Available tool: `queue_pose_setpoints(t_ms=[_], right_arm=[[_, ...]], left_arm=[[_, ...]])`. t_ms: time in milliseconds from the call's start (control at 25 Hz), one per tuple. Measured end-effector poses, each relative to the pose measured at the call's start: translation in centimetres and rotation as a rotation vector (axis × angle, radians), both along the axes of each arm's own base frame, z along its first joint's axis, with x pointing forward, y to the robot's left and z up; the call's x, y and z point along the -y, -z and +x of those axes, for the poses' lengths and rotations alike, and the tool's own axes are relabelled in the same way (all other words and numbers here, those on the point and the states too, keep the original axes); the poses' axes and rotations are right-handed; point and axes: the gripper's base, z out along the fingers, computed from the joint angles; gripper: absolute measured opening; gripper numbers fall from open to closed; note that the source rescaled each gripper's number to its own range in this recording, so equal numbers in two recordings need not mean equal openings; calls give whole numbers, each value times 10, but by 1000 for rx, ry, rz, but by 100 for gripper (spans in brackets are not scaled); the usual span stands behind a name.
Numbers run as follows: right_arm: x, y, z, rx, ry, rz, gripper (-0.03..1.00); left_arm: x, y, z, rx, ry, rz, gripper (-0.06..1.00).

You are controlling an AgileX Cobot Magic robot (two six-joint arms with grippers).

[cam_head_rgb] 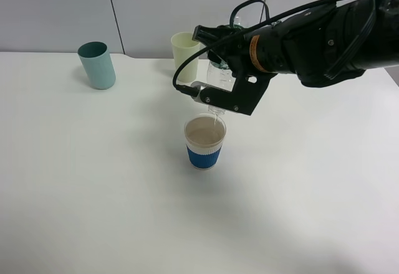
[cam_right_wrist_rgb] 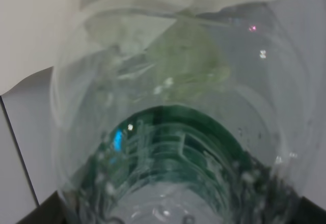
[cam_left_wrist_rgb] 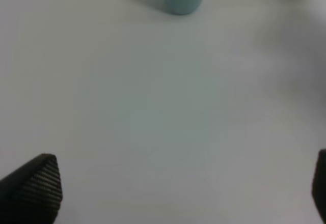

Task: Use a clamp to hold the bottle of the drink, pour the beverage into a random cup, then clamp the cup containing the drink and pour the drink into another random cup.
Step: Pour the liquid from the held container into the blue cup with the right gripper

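Bottle of the drink [cam_head_rgb: 218, 71]: it was tipped mouth-down over the middle of the table [cam_head_rgb: 93, 193], right above the blue-sleeved paper cup [cam_head_rgb: 204, 142]. Its mouth was just over the rim and not touching it.
Right hand [cam_head_rgb: 225, 87]: it was clenched on the bottle's body. Its wrist camera showed me mostly clear plastic, green label and sloshing liquid.
Beverage [cam_head_rgb: 217, 119]: a thin clear stream fell from the mouth into the cup. I could not tell how full the cup was.
Blue-sleeved paper cup: it stood upright and free, with neither hand on it.
Pale yellow-green tumbler [cam_head_rgb: 184, 48]: it stood upright near the far edge, behind the right hand. I took it for the later receiver.
Teal tumbler [cam_head_rgb: 96, 65]: it stood upright near the far edge toward the left, well apart from the pour.
Left hand [cam_left_wrist_rgb: 178, 188]: it was released, jaws wide, over bare table and held nothing.
Step in hand: I judged this to be the first pour, under way.
Doing it well: I judged it best to hold the mouth centred over the cup and tilt gently so the stream stayed thin. The neck should stay off the light rim. I'd stop well short of the brim, since that cup had to be lifted and poured next.
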Motion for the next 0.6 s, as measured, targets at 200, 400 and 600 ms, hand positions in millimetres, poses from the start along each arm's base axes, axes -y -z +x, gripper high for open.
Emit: queue_pose_setpoints(t_ms=[200,400,600], right_arm=[[0,0,0,12,-20,-30,0],[-1,0,-1,11,-40,-38,0],[-2,1,-1,-6,-34,-9,0]], left_arm=[[0,0,0,0,0,0,100],[0,0,0,0,0,0,100],[0,0,0,0,0,0,100]])
